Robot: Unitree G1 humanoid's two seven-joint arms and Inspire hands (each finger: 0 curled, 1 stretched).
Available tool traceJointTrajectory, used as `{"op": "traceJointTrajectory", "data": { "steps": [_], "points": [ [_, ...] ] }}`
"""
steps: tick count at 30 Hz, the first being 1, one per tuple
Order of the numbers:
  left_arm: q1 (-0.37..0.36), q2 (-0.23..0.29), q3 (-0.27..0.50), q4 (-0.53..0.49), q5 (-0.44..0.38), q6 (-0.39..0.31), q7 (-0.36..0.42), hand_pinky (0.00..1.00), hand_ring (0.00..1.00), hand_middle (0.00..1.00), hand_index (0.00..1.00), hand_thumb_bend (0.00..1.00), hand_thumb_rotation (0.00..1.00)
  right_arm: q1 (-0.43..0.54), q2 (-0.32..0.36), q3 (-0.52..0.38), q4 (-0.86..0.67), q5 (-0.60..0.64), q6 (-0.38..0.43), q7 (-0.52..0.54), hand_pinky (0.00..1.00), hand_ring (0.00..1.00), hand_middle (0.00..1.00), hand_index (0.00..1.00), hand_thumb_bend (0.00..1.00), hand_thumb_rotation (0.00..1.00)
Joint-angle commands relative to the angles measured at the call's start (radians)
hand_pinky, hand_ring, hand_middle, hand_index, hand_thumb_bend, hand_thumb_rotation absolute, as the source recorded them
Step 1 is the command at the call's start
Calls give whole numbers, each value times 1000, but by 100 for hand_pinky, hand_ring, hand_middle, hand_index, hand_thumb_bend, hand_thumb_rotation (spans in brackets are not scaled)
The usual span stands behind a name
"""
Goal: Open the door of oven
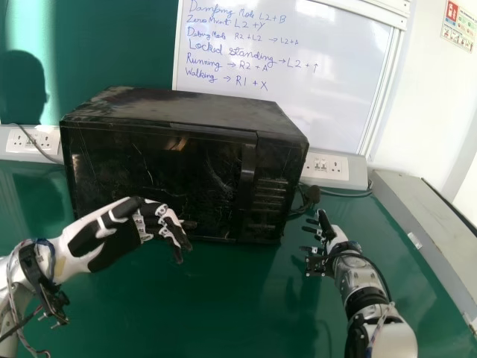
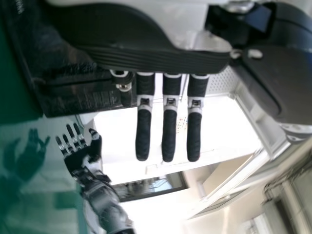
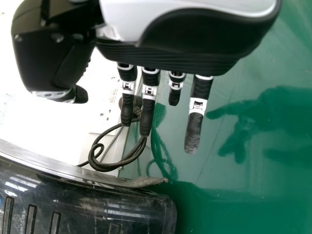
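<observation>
Boxy black oven (image 1: 156, 171) sat left of centre, shut. Your black-and-white left hand (image 1: 106, 235), lower left, and matching right hand (image 1: 337, 237), lower right, were released. Hooking the upright black handle (image 1: 247, 175), then arcing gently outward, seemed best.

Black oven (image 1: 153, 168), scuffed, door closed, upright on green table (image 1: 216, 298).

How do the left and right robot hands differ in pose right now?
The left robot hand is in front of the oven, while the right robot hand is out past its right side. The left robot hand's fingers extend rightward and dip downward; the right robot hand's spread forward and leftward. Both are open and hold nothing.
</observation>
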Motion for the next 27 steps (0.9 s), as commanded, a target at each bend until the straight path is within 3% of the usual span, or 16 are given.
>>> {"op": "traceJointTrajectory", "data": {
  "steps": [1, 9, 11, 14, 18, 27],
  "points": [
    [-5, -16, 28, -11, -58, 64, 16, 35, 45, 55, 49, 51, 8, -9, -4, -7, 6, 6, 3, -2, 45, 56, 73, 77, 57, 33],
    [20, -95, 80, 4, -123, 149, 115, 36, 48, 58, 50, 51, 9, -11, -3, -1, 6, -2, 5, -6, 44, 54, 72, 78, 56, 33],
    [23, -114, 85, 16, -118, 133, 124, 37, 50, 60, 61, 67, 43, -11, -4, 0, 6, -2, 4, 0, 43, 55, 72, 78, 55, 33],
    [20, -132, 96, 32, -141, 160, 126, 37, 51, 62, 66, 74, 63, -10, -4, -1, 7, -1, 2, 4, 45, 57, 73, 79, 54, 34],
    [15, -151, 117, 45, -161, 186, 135, 36, 50, 60, 65, 82, 70, -8, -4, -6, 6, 3, -3, 9, 45, 58, 74, 79, 54, 31],
    [7, -168, 146, 103, -177, 170, 79, 39, 57, 68, 71, 87, 86, -11, -6, 2, 7, -4, 2, 4, 47, 58, 75, 82, 55, 34]
  ]
}}
